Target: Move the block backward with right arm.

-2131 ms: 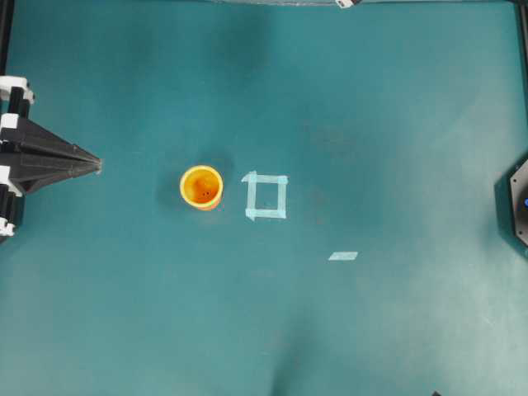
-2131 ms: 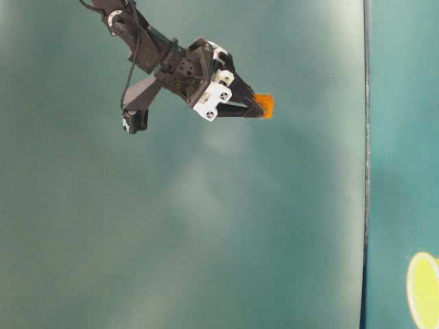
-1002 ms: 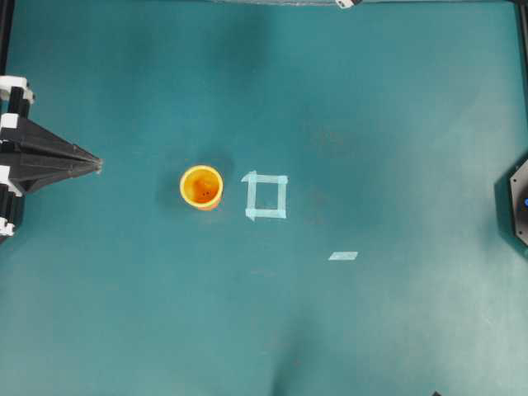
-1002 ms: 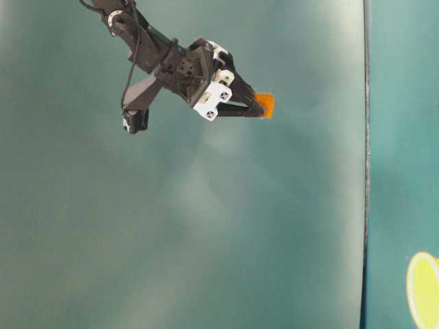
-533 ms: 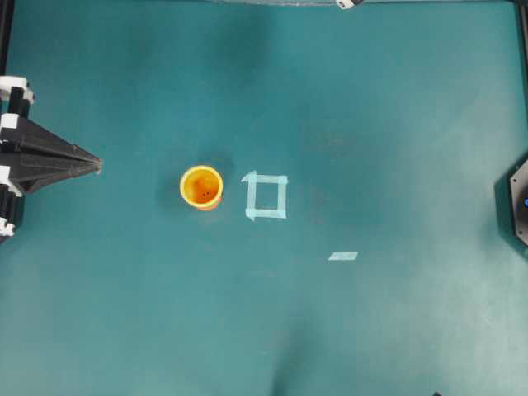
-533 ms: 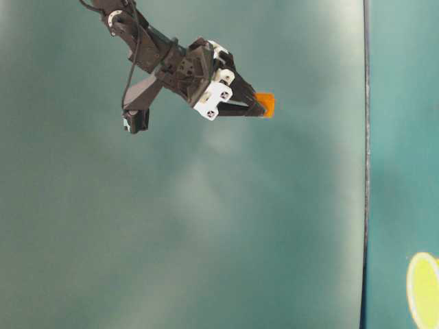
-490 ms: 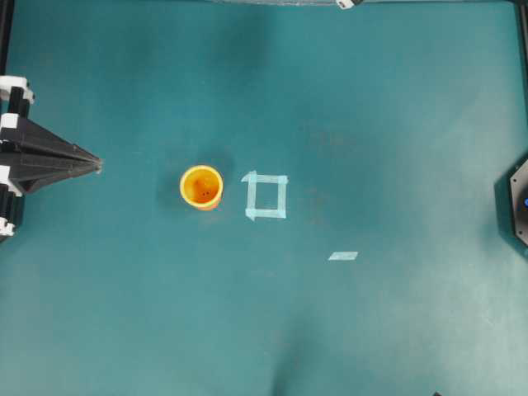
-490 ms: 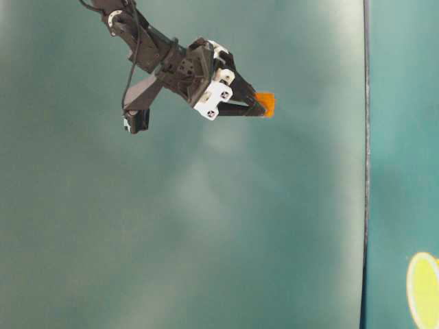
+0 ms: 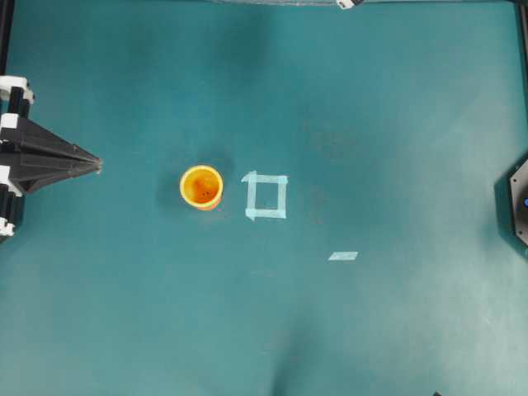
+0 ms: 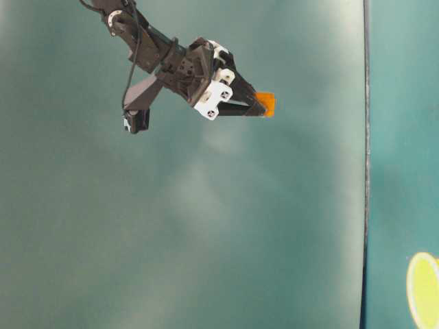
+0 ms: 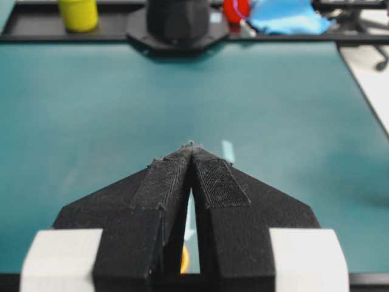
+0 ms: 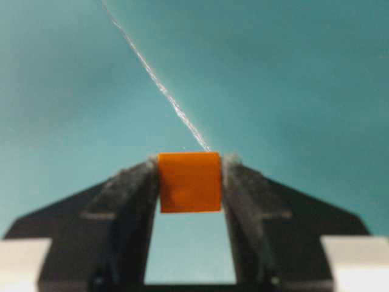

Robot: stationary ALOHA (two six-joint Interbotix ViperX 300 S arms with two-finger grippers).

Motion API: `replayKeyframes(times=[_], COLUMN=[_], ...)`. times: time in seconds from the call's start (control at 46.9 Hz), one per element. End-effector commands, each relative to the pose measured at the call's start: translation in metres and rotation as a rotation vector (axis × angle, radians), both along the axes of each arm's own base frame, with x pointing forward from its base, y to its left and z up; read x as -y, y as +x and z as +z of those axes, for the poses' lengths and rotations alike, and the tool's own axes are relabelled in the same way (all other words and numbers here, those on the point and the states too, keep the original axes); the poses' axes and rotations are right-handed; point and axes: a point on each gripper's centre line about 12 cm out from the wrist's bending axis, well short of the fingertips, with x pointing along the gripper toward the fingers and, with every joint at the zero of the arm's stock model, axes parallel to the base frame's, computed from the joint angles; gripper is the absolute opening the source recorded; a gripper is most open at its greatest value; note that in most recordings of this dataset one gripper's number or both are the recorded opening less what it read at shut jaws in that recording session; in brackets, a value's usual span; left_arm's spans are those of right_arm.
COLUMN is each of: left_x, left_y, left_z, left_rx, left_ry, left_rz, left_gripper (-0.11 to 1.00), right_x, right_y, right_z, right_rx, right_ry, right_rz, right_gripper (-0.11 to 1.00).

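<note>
The small orange block [image 12: 189, 181] is pinched between the two fingers of my right gripper [image 12: 189, 165]. In the table-level view the right gripper [image 10: 259, 107] holds the block [image 10: 266, 104] in the air against the teal surface. Neither the right gripper nor the block shows in the overhead view. My left gripper [image 9: 92, 165] rests at the left edge as a shut, pointed black wedge. Its tips [image 11: 191, 146] meet and hold nothing.
A round yellow-orange cup [image 9: 202, 187] stands left of a light blue tape square [image 9: 266, 196]. A short tape strip [image 9: 343, 256] lies to the lower right. The right arm's black base [image 9: 518, 205] is at the right edge. A yellow cup [image 11: 79, 13] and a blue cloth [image 11: 285, 17] lie beyond the far edge.
</note>
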Motion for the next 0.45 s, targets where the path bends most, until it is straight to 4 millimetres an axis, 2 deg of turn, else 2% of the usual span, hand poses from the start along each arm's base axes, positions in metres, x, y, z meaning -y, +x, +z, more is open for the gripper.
replayKeyframes(times=[0.0,0.426], left_x=[0.0007,0.0007], left_y=[0.0018,0.0018], left_z=[0.0133,0.0141], left_rx=[0.034,0.037], left_ry=[-0.001,-0.001], left_rz=[-0.003,-0.003], left_gripper=[0.0,0.0], right_x=[0.0017,0.0012], right_y=[0.0001,-0.0006], right_z=[0.0125,0.0115], right_rx=[0.027,0.024], right_ry=[-0.021,-0.019], right_rz=[-0.003,-0.003], right_gripper=[0.4,0.4])
